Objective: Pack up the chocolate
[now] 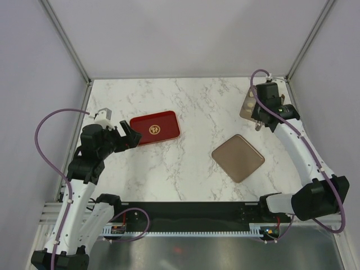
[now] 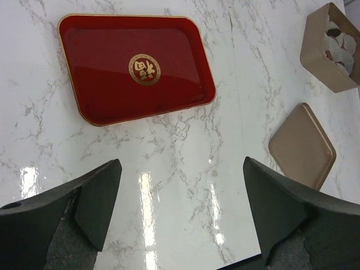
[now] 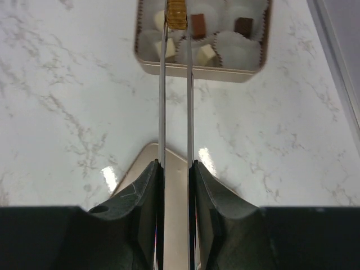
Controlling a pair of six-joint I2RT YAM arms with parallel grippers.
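Observation:
The chocolate lies in white paper cups inside a tan box (image 3: pixel 197 70) at the table's far right: cream pieces (image 3: pixel 205 54) and dark brown pieces (image 3: pixel 197 25). My right gripper (image 3: pixel 175 164) is shut on a pair of metal tongs (image 3: pixel 161 101) whose long blades reach over the box. A ridged golden piece (image 3: pixel 176 14) sits between the blade tips, above the box's left side. In the top view my right gripper (image 1: pixel 264 109) hangs over the box (image 1: pixel 246 104) and hides most of it. My left gripper (image 2: pixel 183 208) is open and holds nothing, just near of the red tray (image 2: pixel 135 64).
A flat brown square lid (image 1: pixel 238 157) lies on the marble right of centre, seen too in the left wrist view as the lid (image 2: pixel 302 145). The red tray (image 1: pixel 154 127) with a gold emblem sits left of centre. Frame posts stand at the table's far corners.

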